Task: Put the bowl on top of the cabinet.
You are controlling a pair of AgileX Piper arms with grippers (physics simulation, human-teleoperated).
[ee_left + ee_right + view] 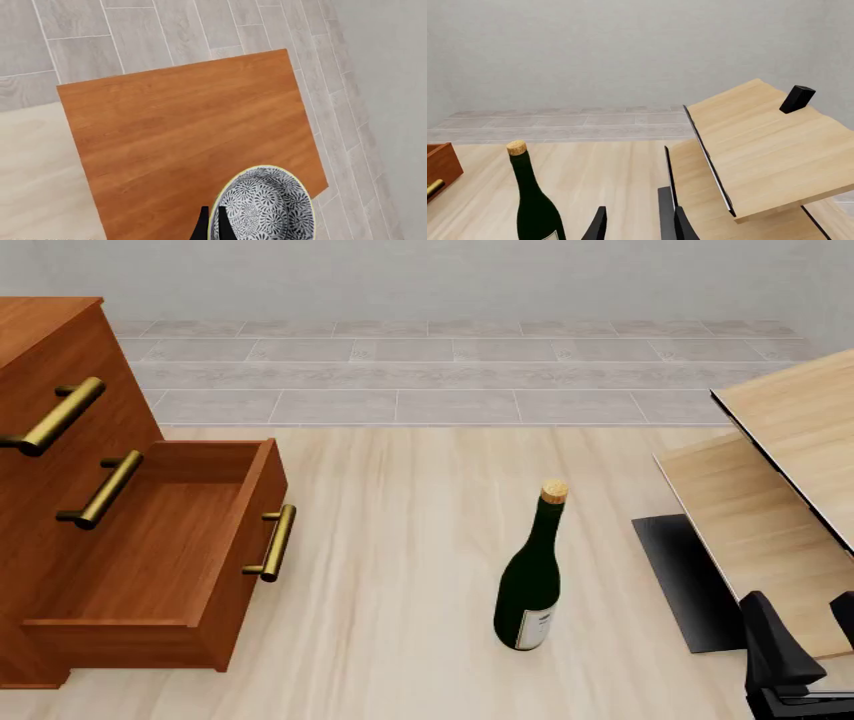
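Grey tiled floor beyond pale light-wood table [400, 540]. Clamped by left gripper [212, 225] at its rim, hangs small blue-patterned white bowl [263, 207] above reddish-brown wooden cabinet [187, 140] top, probably ready for lowering. Idles beside dark green wine bottle [530, 580]: right gripper [634, 222], fingers apart.

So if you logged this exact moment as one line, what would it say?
left gripper: holding bowl by rim, over cabinet top | right gripper: open, idle near bottle | bowl not visibly set down
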